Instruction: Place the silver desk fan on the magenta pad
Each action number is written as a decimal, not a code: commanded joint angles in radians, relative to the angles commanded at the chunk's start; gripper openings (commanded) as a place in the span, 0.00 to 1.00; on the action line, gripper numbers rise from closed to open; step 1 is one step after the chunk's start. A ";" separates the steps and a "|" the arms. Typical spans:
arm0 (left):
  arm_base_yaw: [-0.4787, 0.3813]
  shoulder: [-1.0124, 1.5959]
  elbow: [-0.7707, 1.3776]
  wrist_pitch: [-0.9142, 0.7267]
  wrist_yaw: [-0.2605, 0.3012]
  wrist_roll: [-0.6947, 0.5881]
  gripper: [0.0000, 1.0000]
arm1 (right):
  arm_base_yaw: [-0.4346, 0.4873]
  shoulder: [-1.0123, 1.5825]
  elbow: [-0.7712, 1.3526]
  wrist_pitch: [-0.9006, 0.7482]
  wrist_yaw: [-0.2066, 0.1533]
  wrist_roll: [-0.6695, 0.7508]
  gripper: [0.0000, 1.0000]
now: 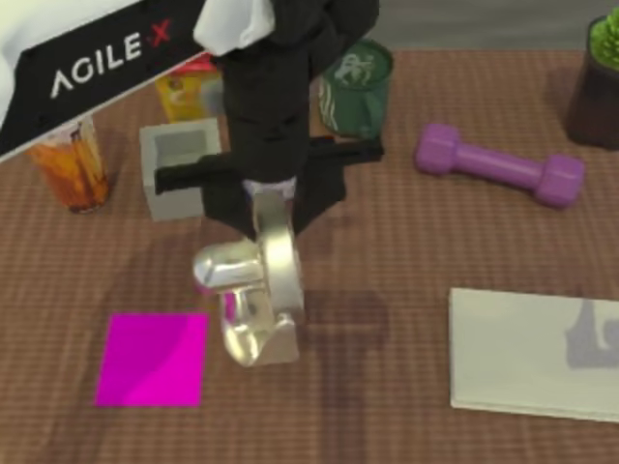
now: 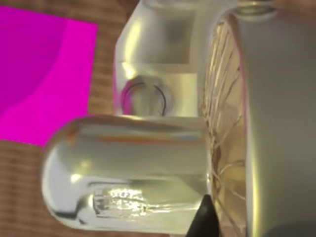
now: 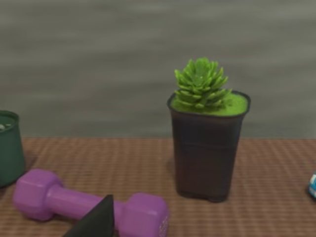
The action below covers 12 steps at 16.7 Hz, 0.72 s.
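The left arm reaches in from the top-left of the table and points its wrist downward, with the left gripper (image 1: 271,215) clamped on the disc-shaped head of the silver desk fan (image 1: 253,295). The fan hangs below the gripper with its base toward the near edge. In the left wrist view one dark fingertip (image 2: 205,219) presses against the fan's head beside the motor housing. The magenta pad (image 1: 153,358) lies flat just left of the fan and apart from it. A grey hollow cube (image 1: 179,169) sits just left of the wrist. The right gripper is off the top view; whether its fingers are open cannot be told.
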 joint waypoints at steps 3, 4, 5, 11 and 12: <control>0.003 -0.003 0.024 -0.024 0.000 0.001 0.00 | 0.000 0.000 0.000 0.000 0.000 0.000 1.00; 0.003 -0.003 0.024 -0.024 0.000 0.001 0.00 | 0.000 0.000 0.000 0.000 0.000 0.000 1.00; -0.002 -0.001 0.022 -0.021 0.000 0.002 0.00 | 0.000 0.000 0.000 0.000 0.000 0.000 1.00; 0.014 -0.031 -0.026 -0.026 -0.001 0.160 0.00 | 0.000 0.000 0.000 0.000 0.000 0.000 1.00; 0.021 -0.044 -0.043 -0.027 -0.001 0.223 0.00 | 0.000 0.000 0.000 0.000 0.000 0.000 1.00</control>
